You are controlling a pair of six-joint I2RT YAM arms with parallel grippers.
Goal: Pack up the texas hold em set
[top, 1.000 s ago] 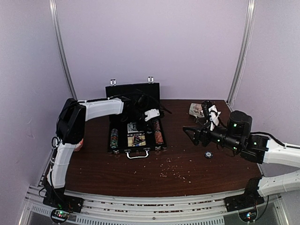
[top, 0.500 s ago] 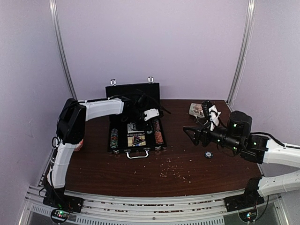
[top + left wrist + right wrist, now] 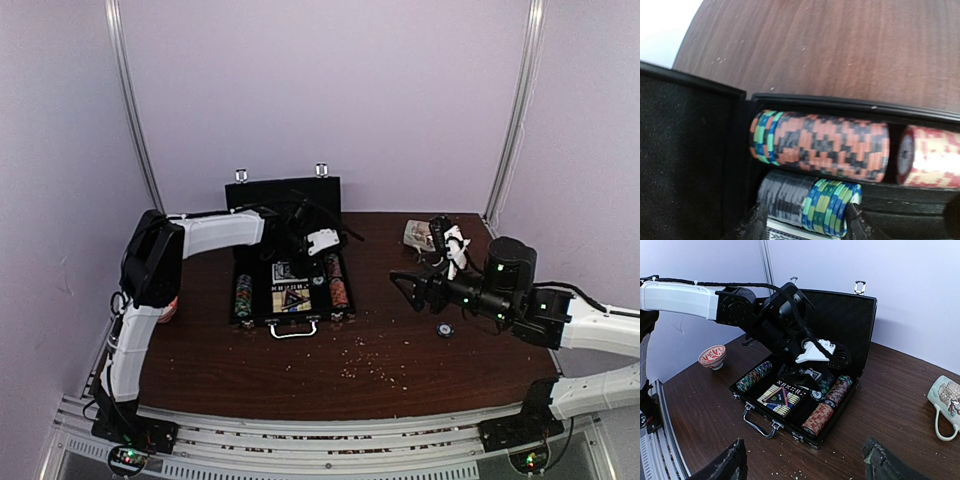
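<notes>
Left jaws let go of a chip row inside the open case

On the table (image 3: 400, 360) the black briefcase (image 3: 285, 195) lies open at the far edge, left of middle. The left gripper (image 3: 805, 226) has spread its jaws, released either side of the green-and-black chip stack (image 3: 830, 205) seated in its slot, so that piece looks packed. The right gripper (image 3: 805, 462) hangs empty, jaws wide, near the loose round button (image 3: 443, 329)

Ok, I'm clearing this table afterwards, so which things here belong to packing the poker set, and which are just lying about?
Part of the job:
- black briefcase
- chip stacks
- card box
- small round button out on the table

Just lying about:
- white mug
- patterned dish
- scattered crumbs
</notes>
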